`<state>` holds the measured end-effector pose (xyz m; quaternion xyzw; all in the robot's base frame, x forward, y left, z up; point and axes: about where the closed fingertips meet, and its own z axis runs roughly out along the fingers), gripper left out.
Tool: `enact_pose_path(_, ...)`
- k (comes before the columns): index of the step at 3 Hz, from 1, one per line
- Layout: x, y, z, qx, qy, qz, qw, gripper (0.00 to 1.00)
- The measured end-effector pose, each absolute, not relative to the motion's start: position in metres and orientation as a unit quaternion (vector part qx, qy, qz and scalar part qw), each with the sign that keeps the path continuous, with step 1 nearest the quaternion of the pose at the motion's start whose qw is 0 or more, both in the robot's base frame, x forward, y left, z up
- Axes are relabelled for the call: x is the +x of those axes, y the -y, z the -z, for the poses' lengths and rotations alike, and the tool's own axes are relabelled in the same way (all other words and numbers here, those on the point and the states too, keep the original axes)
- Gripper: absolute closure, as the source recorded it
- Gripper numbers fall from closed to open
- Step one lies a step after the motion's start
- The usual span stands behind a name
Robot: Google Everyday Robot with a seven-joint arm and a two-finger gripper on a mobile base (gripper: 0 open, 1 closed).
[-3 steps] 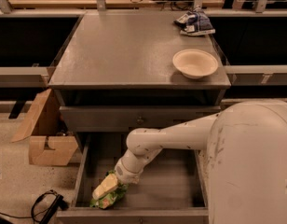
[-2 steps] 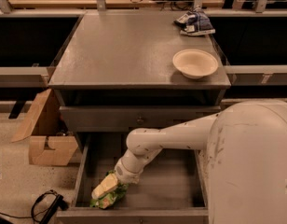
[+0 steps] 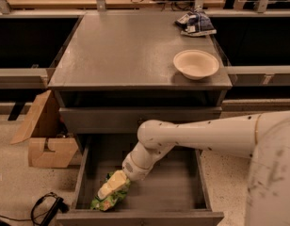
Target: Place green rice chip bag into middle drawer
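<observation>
The green rice chip bag (image 3: 106, 201) lies at the front left of the open middle drawer (image 3: 182, 185), on its grey floor. My gripper (image 3: 112, 186) reaches down into the drawer from the right and is rising away above the bag, covering its upper part. My white arm (image 3: 201, 135) crosses over the drawer's right half.
A cream bowl (image 3: 196, 63) and a blue-and-white snack bag (image 3: 195, 22) sit on the cabinet top (image 3: 126, 51). A closed drawer front (image 3: 107, 119) is above the open drawer. A cardboard box (image 3: 44, 135) and black cables (image 3: 46, 206) are on the floor at left.
</observation>
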<state>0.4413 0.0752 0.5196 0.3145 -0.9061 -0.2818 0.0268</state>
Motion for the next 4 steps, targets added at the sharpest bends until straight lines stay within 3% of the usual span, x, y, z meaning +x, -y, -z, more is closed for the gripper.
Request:
enact_pose_path(2, 0.483, -0.004, -0.702, 0.345, 0.908, 0.235, -0.043, 0.0)
enact_pose_path(4, 0.487, 0.078, -0.868, 0.285, 0.947, 0.096, -0.115, 0.0)
